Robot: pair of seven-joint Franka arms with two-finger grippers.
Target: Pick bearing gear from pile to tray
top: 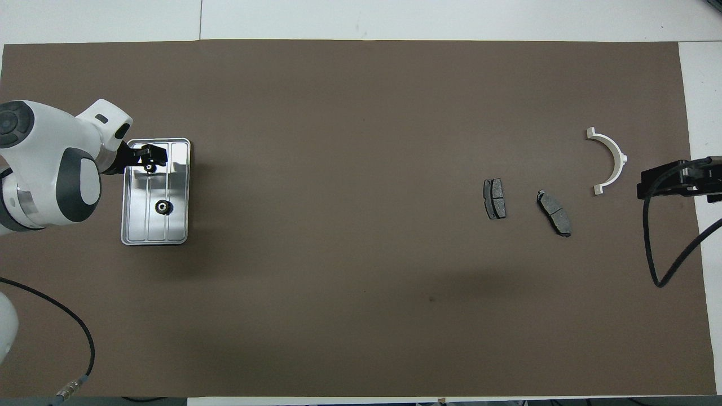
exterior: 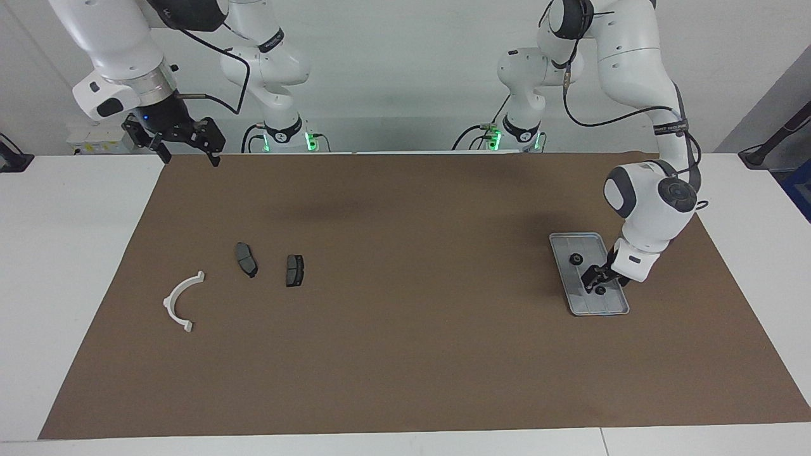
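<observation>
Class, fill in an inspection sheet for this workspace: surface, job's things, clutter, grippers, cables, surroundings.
Surface: brown paper mat on a white table.
Job's things: ribbed silver metal tray holding two small black round gears.
Clutter: white plastic arc, two dark grey brake pads toward the right arm's end.
Grippers: left gripper open over the tray; right gripper open, raised, waiting.
Cables: black cables on both arms.
Surroundings: white wall.

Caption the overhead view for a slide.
Left gripper over the tray, jaws open, two small gears lying inside; right gripper waits.
</observation>
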